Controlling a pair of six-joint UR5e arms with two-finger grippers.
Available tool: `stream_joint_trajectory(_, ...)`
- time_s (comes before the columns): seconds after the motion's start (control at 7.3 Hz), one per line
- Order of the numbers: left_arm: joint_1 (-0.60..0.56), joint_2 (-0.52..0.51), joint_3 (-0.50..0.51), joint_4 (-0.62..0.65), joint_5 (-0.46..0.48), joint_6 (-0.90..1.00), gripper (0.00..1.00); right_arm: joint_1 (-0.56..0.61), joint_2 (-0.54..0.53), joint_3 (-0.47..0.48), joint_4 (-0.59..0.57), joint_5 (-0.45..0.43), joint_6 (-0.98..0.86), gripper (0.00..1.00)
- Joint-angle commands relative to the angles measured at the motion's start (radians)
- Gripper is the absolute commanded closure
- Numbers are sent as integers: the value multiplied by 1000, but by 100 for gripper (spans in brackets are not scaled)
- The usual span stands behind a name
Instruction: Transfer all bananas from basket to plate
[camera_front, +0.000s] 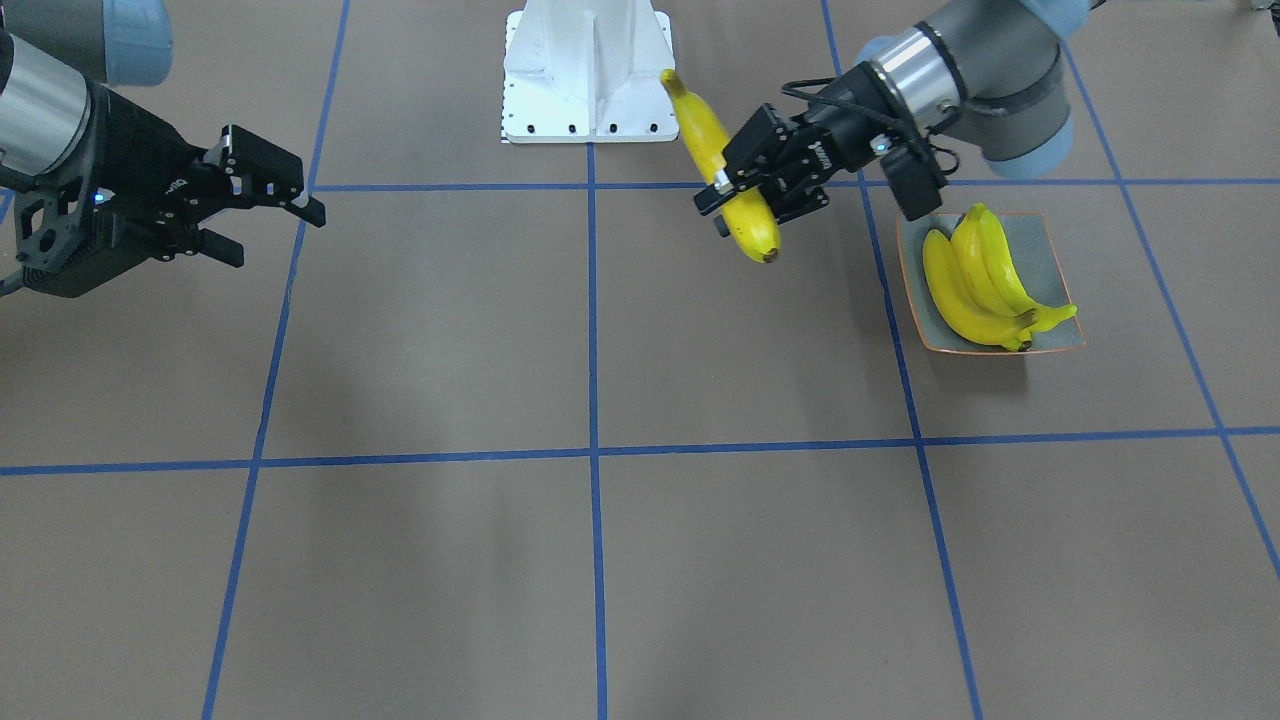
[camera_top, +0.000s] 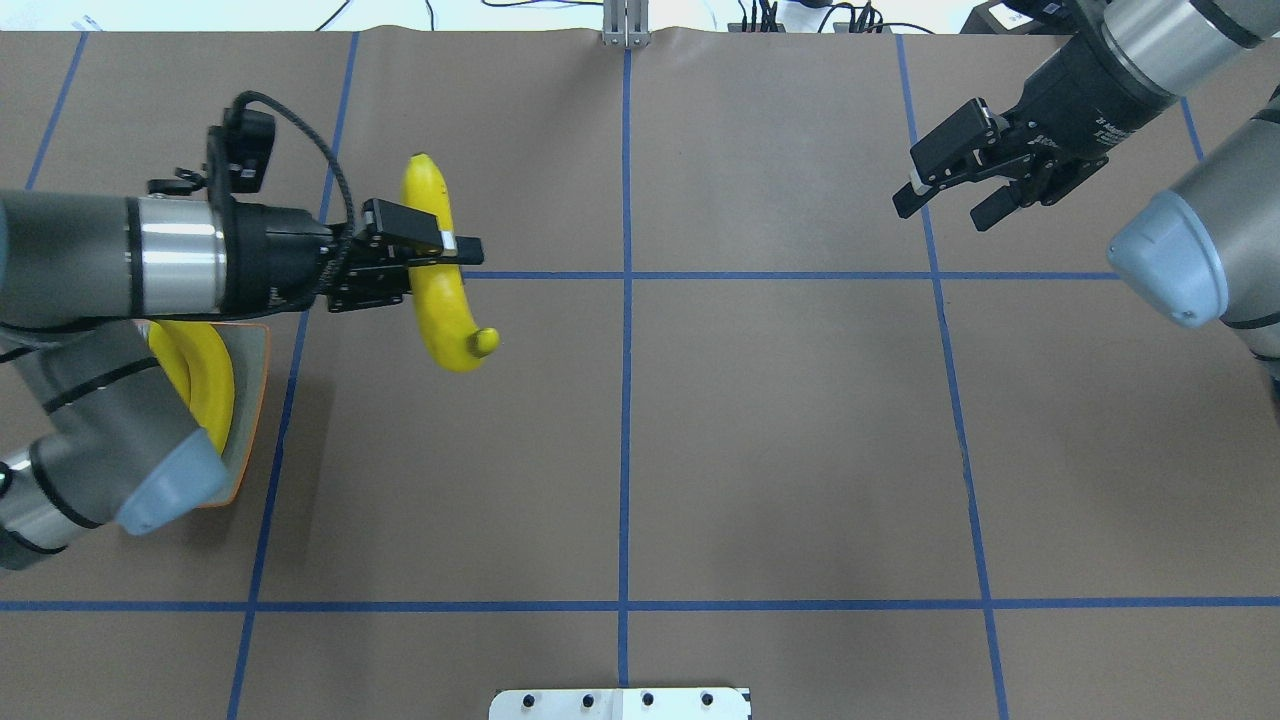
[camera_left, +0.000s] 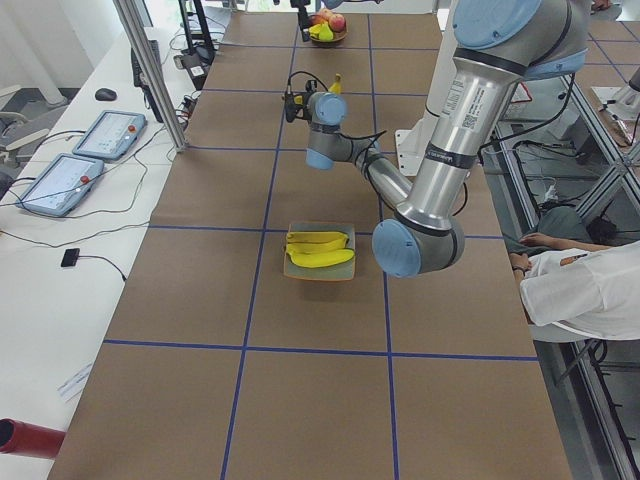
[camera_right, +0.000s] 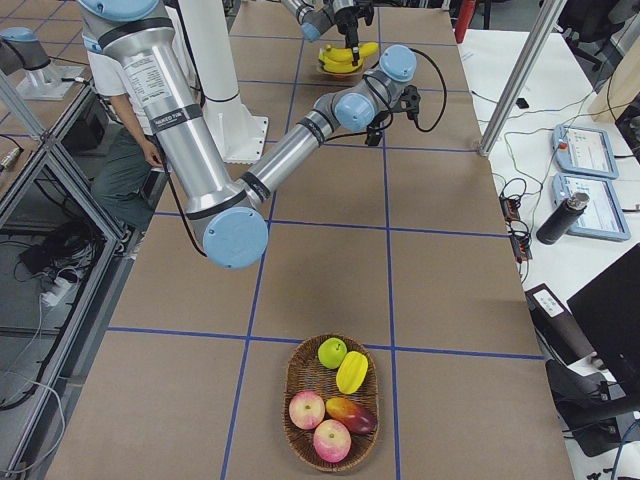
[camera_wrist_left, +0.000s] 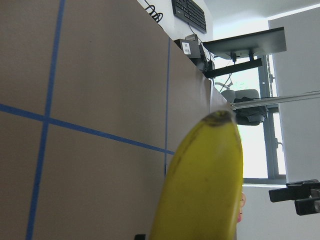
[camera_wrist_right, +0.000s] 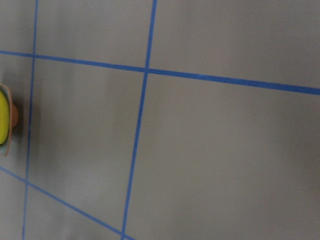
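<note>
Exterior front-facing view: the plate (camera_front: 1045, 245) holds three bananas (camera_front: 975, 285). The left end effector (camera_front: 738, 200), clamped on a fourth banana (camera_front: 705, 130), hangs left of the plate. The right end effector (camera_front: 273, 235) has its jaws apart. The basket (camera_right: 293, 378) holds other fruit (camera_right: 328, 410).

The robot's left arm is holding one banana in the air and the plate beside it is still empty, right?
Not quite. The left gripper does hold a banana in the air, but the plate is not empty: bananas already lie on it, as the front-facing view shows.
</note>
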Motion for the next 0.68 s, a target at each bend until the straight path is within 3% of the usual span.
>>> stream_joint_trajectory(0.0, -83, 209, -86, -3, -91, 28, 100, -2, -28, -7, 0, -166, 71, 0)
stream_joint_trajectory(0.41, -129, 468, -97, 1, -89, 125, 100, -6, -30, -16, 2, -199, 112, 0)
stream_joint_trajectory(0.55, -161, 502, -64, 1, -94, 139, 100, -6, -30, -16, 2, -199, 114, 0)
